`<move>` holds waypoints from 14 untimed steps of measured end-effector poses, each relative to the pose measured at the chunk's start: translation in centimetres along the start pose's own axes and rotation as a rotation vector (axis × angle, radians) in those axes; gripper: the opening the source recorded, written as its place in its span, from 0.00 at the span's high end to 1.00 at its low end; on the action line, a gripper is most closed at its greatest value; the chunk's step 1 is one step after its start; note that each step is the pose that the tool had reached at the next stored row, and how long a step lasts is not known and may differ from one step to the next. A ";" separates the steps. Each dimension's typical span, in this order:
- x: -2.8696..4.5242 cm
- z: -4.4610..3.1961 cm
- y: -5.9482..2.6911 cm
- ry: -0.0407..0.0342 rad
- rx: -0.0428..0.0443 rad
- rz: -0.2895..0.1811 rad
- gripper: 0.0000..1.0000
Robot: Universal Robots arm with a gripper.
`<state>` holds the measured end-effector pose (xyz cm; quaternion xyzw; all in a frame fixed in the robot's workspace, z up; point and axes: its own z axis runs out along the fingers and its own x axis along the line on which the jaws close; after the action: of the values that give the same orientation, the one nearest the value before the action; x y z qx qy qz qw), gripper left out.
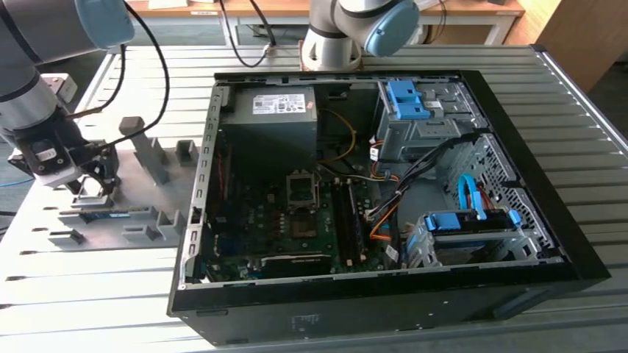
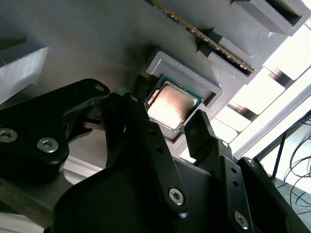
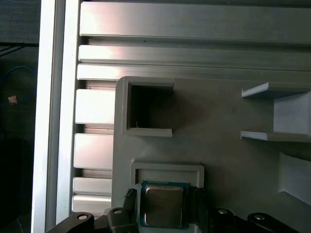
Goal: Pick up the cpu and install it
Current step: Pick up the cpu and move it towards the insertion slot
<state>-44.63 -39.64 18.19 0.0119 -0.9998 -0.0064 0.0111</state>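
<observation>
Your arm (image 1: pixel 29 88) comes in from the exterior view's left, wrist bent down. The gripper (image 1: pixel 95 182) points at the grey holder plate (image 1: pixel 147 220) on the slatted table (image 1: pixel 98 301). That's well apart from the open pc case (image 1: pixel 554 228) and its socket (image 1: pixel 302 190).

The cpu (image 3: pixel 164 206) lies flat, metal face up, inside a shallow square pocket (image 3: pixel 167 168) of that plate. Both wrist views put the gripper right over it w/ one finger (image 3: pixel 130 198) on each side. The jaws are spread approx. cpu-wide, not closed. The fingers sit just beside the cpu's edges, and you can't tell if either one touches. A thin dark line shows along one side. The cpu rests within the pocket walls, not lifted.

Hard to make out:
- In the first wrist view the frame edge cuts off the cpu's near side and most of the gripper.
- In the second wrist view the gripper body covers the pocket's near corner, and glare washes out the cpu (image 2: pixel 172 104) face.
- In the exterior view the gripper stands in front of the pocket.
- A long thin board (image 2: pixel 209 36) sits edge-up in a slot near the pocket, details unclear.
</observation>
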 end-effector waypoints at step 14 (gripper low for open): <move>0.00 0.00 0.00 0.0000 0.0002 0.000 0.53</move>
<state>-44.63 -39.64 18.19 0.0119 -0.9998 -0.0063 0.0111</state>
